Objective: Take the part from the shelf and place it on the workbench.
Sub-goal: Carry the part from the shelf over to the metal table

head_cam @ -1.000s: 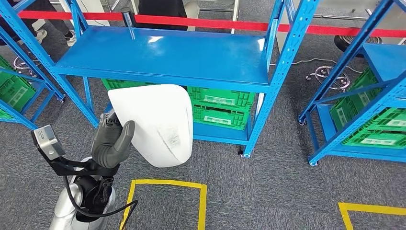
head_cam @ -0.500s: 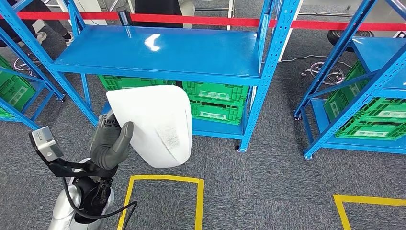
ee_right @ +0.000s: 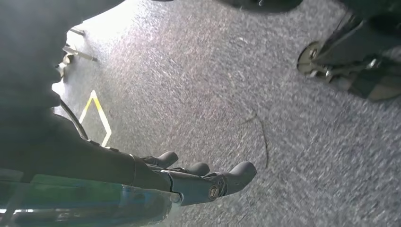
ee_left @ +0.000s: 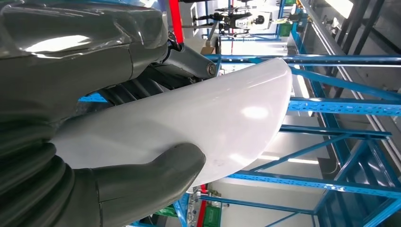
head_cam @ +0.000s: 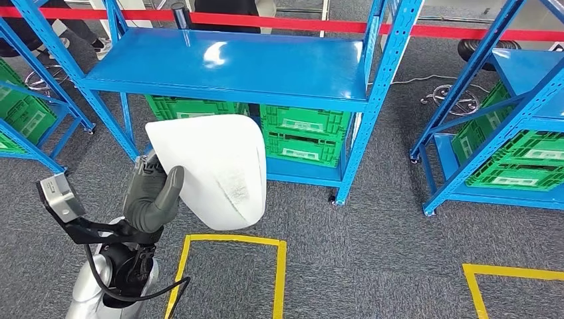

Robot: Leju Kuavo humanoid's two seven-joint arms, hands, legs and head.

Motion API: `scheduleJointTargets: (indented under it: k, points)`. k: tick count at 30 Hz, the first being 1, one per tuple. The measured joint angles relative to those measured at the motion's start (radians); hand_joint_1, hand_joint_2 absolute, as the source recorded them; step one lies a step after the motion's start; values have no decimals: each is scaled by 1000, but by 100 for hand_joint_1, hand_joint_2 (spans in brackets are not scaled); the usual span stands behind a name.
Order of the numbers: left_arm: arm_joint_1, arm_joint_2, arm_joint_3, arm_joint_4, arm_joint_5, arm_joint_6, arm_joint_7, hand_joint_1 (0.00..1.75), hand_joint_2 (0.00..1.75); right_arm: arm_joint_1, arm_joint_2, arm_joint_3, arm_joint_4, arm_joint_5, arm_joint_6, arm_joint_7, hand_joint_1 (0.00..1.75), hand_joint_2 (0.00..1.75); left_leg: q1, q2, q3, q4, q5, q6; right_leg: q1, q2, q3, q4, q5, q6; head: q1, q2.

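Fingers (ee_left: 142, 85) of the left hand (head_cam: 151, 193) grip the white part (head_cam: 213, 166) at lower left, mostly hidden behind it; right hand (ee_right: 203, 179) fingers lie loosely apart, holding nothing.

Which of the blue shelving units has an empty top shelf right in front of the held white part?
The middle blue shelving unit: its bare top shelf sits directly beyond the white part in the left robot hand; the side units are cropped.

We see our left hand (ee_left: 90, 156) close up, its thick grey thumb pressed on the smooth face of a white curved part (ee_left: 208, 127), with darker fingers behind the other face. The part is glossy and ends in a rounded edge. Behind it run blue shelf beams (ee_left: 331, 106) and a red barrier tape.
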Motion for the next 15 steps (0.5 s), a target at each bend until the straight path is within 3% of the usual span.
scheduleJointTargets:
  k: [3, 5, 8, 10, 11, 12, 13, 15]
  points:
    - [-3, 0, -1, 1, 1, -4, 1, 175, 175, 1, 0, 0, 0, 7, -1, 0, 0, 175, 1, -2, -11, 10, 3, -16, 5, 2, 2, -7, 8, -28, 0, 0]
    - [-4, 1, -1, 1, 2, -5, 1, 175, 175, 1, 0, 0, 0, 13, -2, 0, 0, 175, 5, -4, -23, 37, -16, -27, 1, 0, 0, -8, 15, -40, -3, 0]
    - [-5, 2, -1, 2, 4, -7, 1, 175, 175, 0, 0, 0, 0, 17, -2, 0, 0, 175, 15, -6, -91, 202, -112, -45, 1, -6, -5, -9, 21, -48, -7, 0]
    - [-4, 2, -1, 5, 4, -7, 1, 175, 175, 1, 0, 0, 0, 21, -2, 0, 0, 175, 19, -6, -125, 290, -143, -48, 5, -14, -8, -9, 22, -50, -7, 0]
    - [-4, 3, -1, 6, 4, -7, 1, 175, 175, 2, 0, 0, 0, 24, -2, 0, 0, 175, 19, -5, -117, 282, -132, -46, 7, -18, -8, -9, 22, -49, -7, 0]
    - [-4, 3, -1, 7, 4, -7, 1, 175, 175, 2, 0, 0, 0, 27, -1, 0, 0, 175, 18, -3, -90, 236, -107, -41, 9, -23, -8, -9, 22, -49, -7, 0]
    - [-5, 3, -1, 7, 4, -7, 2, 175, 175, 2, 1, 0, 0, 28, -1, 0, 0, 175, 15, 6, -50, 166, -76, -32, 11, -27, -6, -9, 22, -49, -7, 0]
    - [-7, 3, -1, 7, 4, -7, 2, 175, 175, 1, 4, 0, 0, 30, 0, 0, 0, 175, 2, 35, 15, 49, -42, -11, 14, -39, -5, -10, 23, -47, -6, 0]
